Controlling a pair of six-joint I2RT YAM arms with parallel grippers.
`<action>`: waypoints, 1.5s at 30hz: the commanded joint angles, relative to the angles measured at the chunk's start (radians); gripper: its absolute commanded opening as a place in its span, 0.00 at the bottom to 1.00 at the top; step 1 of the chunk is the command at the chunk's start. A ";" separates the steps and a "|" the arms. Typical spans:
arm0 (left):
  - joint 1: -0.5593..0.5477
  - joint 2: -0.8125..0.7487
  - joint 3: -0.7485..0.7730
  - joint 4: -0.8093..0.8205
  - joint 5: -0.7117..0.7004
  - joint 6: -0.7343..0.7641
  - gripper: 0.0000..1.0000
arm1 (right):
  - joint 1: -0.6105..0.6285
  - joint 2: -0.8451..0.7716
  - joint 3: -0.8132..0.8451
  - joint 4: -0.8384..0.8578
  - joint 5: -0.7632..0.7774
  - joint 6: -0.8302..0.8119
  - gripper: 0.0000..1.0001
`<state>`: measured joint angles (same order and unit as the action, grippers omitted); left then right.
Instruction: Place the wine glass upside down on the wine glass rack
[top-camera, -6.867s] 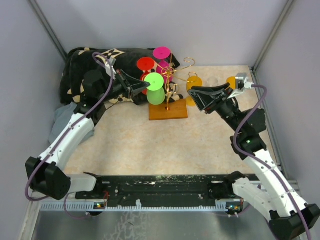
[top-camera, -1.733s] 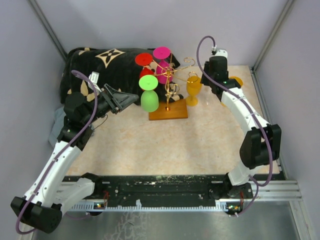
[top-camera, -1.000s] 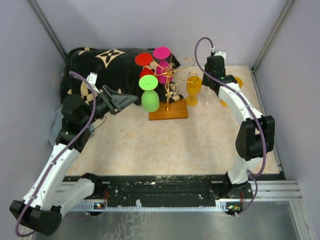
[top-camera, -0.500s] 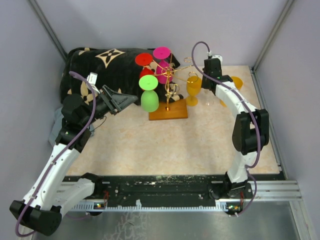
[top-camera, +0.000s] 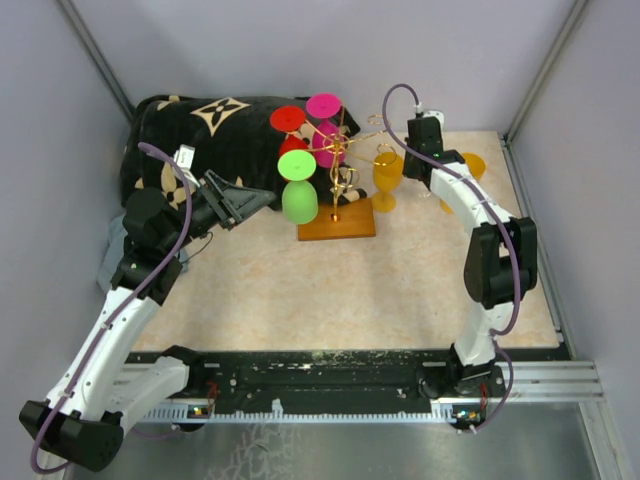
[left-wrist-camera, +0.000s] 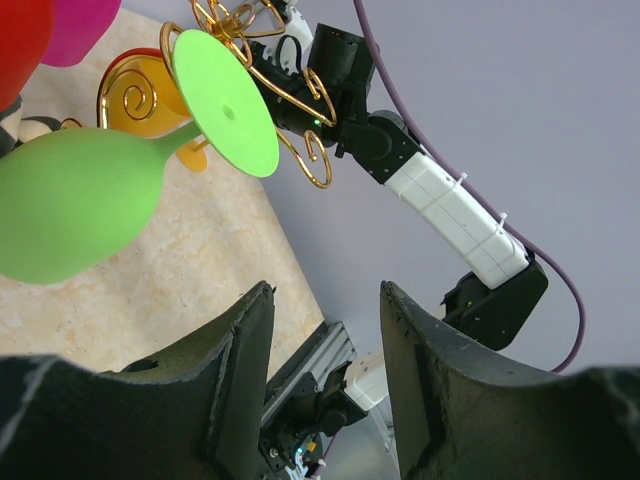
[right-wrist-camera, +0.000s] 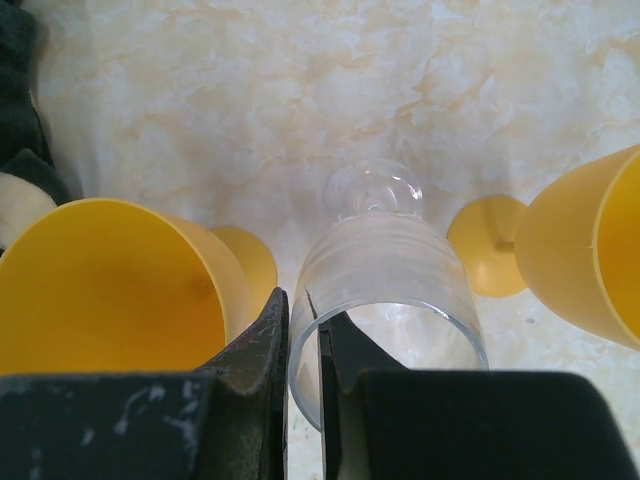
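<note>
In the right wrist view, the right arm's fingers (right-wrist-camera: 250, 365) are clamping the near rim of a clear wine glass (right-wrist-camera: 385, 290) at the lower centre of the frame, closed in so that only the thin wall of the bowl is sitting between them. The clear wine glass is standing upright on the pale, marble-patterned surface (right-wrist-camera: 300, 90), with its round foot showing through the bowl. It is sitting between two opaque yellow stemmed glasses: the left yellow glass (right-wrist-camera: 110, 290) just beside it at the lower left, and the right yellow glass (right-wrist-camera: 590, 250) at the right edge, its foot lying near the clear bowl. In the top view the right arm is reaching into the upper right of centre, just to the right of the wine glass rack (top-camera: 338, 222), a thin gold wire tree with curled arms on a flat orange-brown wooden base in the upper middle of the frame. A green wine glass (top-camera: 298, 195), a red wine glass (top-camera: 288, 120) and a pink wine glass (top-camera: 323, 105) are hanging upside down on the rack. The left arm's fingers (left-wrist-camera: 240, 360) are standing apart with nothing between them, hovering left of the rack and pointing toward the green wine glass, in front of a black cloth with a pale pattern (top-camera: 190, 125) at the upper left.
</note>
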<state>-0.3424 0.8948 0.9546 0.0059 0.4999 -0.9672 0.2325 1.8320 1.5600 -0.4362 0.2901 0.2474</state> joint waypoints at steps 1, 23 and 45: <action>0.000 -0.013 0.006 0.006 0.002 0.011 0.53 | -0.006 -0.045 0.017 0.051 0.038 0.002 0.00; -0.001 -0.082 0.023 -0.031 -0.032 0.022 0.53 | 0.047 -0.617 -0.307 0.429 0.016 -0.015 0.00; -0.001 -0.096 -0.126 0.335 0.104 -0.209 0.53 | 0.128 -1.102 -0.595 0.977 -0.535 0.306 0.00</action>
<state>-0.3424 0.7979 0.8524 0.1669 0.5438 -1.0916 0.3573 0.7055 0.9173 0.3542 0.0299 0.3939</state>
